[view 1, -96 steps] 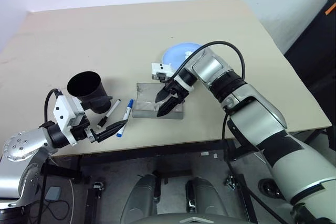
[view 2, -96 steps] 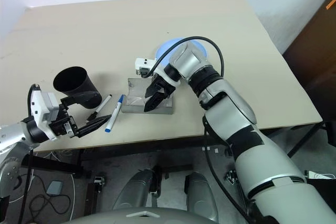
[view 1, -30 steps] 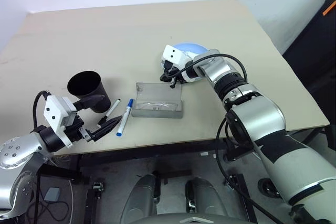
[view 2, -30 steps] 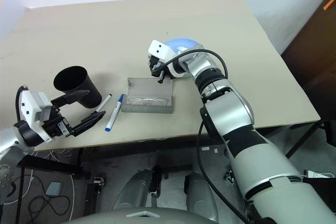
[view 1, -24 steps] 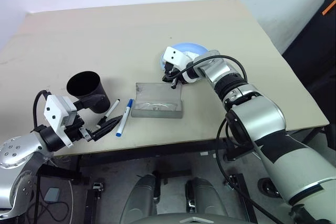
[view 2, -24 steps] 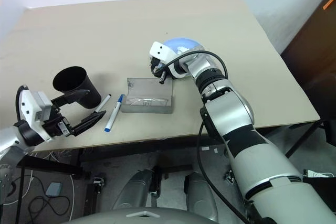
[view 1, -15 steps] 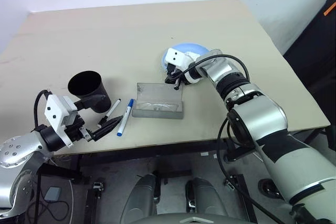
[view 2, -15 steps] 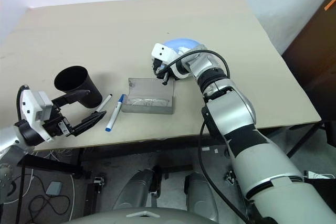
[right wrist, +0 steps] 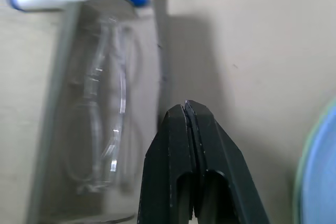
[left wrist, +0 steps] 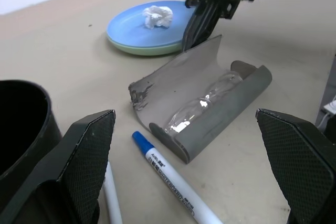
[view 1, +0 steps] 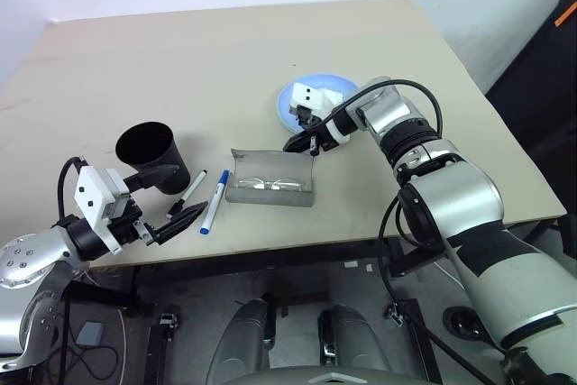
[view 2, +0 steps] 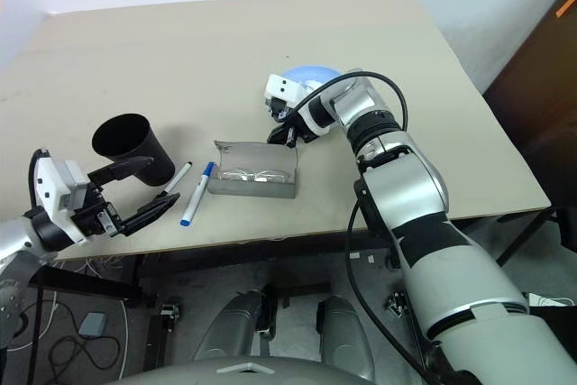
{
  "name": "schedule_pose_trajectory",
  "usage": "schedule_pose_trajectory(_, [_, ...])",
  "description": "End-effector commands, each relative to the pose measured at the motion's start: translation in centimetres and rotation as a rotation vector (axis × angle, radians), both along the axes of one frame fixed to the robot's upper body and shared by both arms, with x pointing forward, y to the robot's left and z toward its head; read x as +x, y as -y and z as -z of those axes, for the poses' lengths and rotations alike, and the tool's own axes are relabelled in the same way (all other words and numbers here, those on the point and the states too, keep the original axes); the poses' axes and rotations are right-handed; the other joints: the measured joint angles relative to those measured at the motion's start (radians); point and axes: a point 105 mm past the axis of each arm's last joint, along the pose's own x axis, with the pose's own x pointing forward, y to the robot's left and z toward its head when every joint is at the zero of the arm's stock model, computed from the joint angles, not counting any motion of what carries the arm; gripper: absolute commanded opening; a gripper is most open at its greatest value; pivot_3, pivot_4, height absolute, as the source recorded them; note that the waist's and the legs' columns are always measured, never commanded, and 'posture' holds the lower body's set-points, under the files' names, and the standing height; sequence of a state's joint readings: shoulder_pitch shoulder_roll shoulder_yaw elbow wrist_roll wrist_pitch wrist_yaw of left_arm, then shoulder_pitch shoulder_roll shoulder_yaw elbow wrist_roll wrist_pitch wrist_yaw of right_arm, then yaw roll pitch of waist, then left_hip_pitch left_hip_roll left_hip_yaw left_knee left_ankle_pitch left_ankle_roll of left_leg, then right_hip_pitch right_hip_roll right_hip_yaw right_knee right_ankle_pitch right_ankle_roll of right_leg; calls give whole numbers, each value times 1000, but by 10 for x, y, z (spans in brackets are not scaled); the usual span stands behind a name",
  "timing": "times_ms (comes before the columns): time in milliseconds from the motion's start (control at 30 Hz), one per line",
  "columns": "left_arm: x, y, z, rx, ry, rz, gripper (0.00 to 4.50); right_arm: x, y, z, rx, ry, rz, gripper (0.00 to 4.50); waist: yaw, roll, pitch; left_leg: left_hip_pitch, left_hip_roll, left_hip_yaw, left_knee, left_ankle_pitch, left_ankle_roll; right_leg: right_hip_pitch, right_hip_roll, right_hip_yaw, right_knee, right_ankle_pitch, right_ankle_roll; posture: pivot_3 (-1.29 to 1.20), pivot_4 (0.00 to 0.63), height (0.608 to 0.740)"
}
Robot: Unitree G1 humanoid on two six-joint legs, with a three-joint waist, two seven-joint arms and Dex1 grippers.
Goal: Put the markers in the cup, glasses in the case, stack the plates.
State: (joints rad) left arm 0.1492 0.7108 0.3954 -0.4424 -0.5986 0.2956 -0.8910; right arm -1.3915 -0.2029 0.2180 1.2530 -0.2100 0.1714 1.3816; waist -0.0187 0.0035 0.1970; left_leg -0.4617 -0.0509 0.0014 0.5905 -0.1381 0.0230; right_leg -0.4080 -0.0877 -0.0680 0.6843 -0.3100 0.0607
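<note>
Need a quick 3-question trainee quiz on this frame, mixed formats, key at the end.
1. True or false: the glasses lie inside the open case.
2. Multiple choice: where are the two markers?
A. in the cup
B. on the table between the cup and the case
C. on the plates
3. Fill in: the right gripper is ____ and sits at the raised lid of the case.

Key
1. True.
2. B. Both lie flat beside the cup, near the open left gripper.
3. Shut. It holds nothing; the stacked plates with the tissue are behind it.
</note>
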Motion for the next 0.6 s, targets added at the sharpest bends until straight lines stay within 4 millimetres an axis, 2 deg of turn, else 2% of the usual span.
schedule_pose_trajectory(33, [0, 0, -4, 8, 28, 10, 4500, -8, -7, -16, 44, 11, -82, 43, 0, 0, 0, 0, 0, 0, 0, 0, 0, 0, 0, 0, 0, 0, 0, 0, 150, 712])
schedule_pose_trajectory(167, [0, -4, 0, 6, 22, 7, 4500, -21, -9, -8, 59, -40, -127, 43, 1, 0, 0, 0, 0, 0, 0, 0, 0, 0, 0, 0, 0, 0, 0, 0, 150, 712])
schedule_pose_trajectory(433, [-2, -9, 2, 5, 25, 1, 4500, -54, -12, 19, 33, -104, -173, 43, 2, 0, 0, -1, 0, 0, 0, 0, 0, -1, -1, 1, -1, -1, -2, 0, 150, 712])
schedule_pose_trajectory(600, [-3, -14, 0, -1, 28, -27, 4500, -59, -13, 29, 26, -105, -141, 43, 0, 0, 0, 0, 1, 0, -1, 0, 0, -1, -1, 1, -1, -1, -3, 0, 150, 712])
